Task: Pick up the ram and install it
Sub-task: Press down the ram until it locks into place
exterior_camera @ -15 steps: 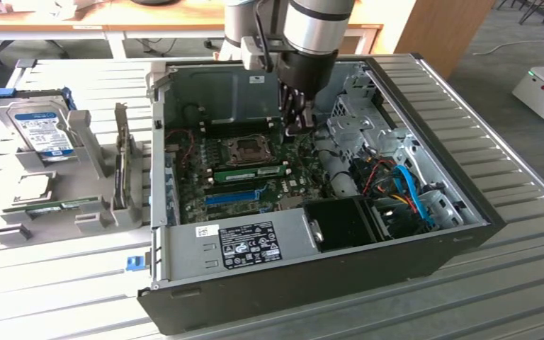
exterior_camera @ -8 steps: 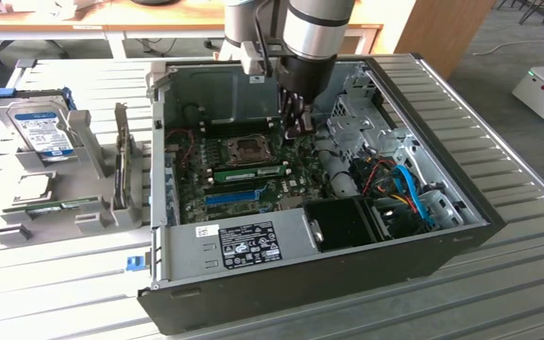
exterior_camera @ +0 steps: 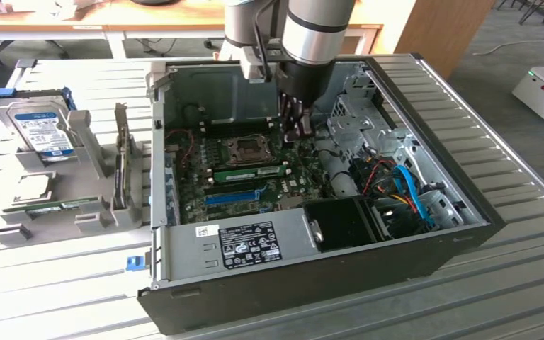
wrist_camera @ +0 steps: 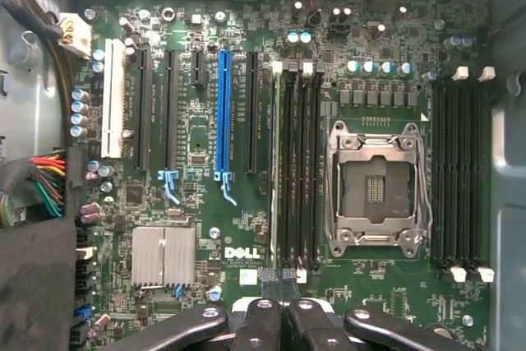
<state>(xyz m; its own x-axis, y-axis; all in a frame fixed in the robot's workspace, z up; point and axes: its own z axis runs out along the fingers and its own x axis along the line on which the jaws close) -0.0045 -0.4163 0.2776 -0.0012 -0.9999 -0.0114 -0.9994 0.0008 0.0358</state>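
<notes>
A ram [exterior_camera: 253,172], a narrow green stick, sits on edge in a memory slot just in front of the CPU socket [exterior_camera: 249,147] on the motherboard. My gripper [exterior_camera: 297,129] hangs over the board, above and toward the exterior view's right of that stick, without touching it. In the wrist view the gripper [wrist_camera: 280,279] is shut, its dark fingertips pressed together with nothing between them, hovering at one end of the black memory slots [wrist_camera: 300,162] beside the CPU socket [wrist_camera: 378,187]. I cannot tell the ram apart from the slots in that view.
The open computer case [exterior_camera: 442,244] lies on a slatted metal table. A grey holder [exterior_camera: 83,212] at the exterior view's left carries a silver hard drive [exterior_camera: 45,131] and another thin green stick [exterior_camera: 62,206]. A blue slot strip [wrist_camera: 223,113], a heatsink [wrist_camera: 163,256] and cable bundles [exterior_camera: 399,188] crowd the board.
</notes>
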